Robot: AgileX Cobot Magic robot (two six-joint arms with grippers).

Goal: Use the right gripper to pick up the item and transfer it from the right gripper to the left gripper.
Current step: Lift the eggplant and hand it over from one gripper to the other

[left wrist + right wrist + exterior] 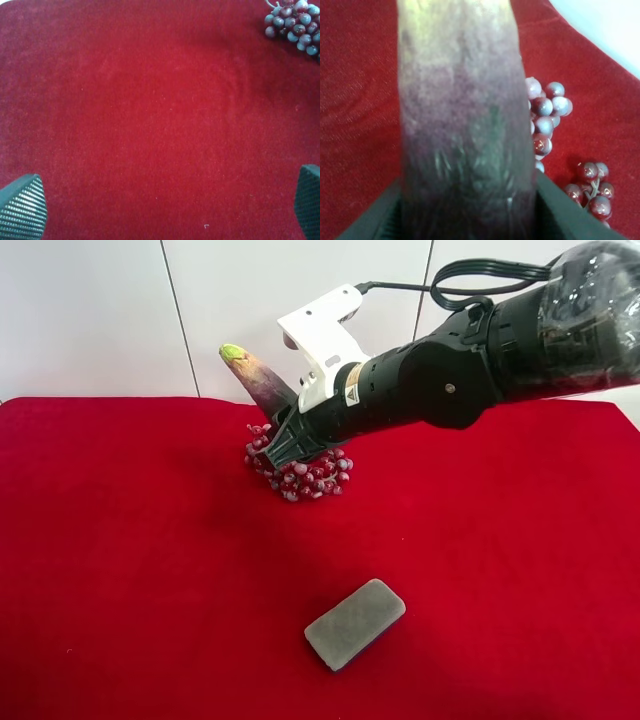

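Firmly, the right tool [283, 430] clamps the tilted eggplant [255, 375] near the grapes [312, 476].

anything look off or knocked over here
Nothing stands out. The right gripper holds the small dark-purple eggplant tilted between its fingers, by the red-purple grape bunch; the flat grey block lies on the red cloth.

Open red cloth [150, 125] lies beneath your wide-spread left gripper [165, 205]. The grape bunch [315, 478] sits under the right gripper [282, 430], which clamps the eggplant [258, 375]; the grey block [355, 623] lies well apart.
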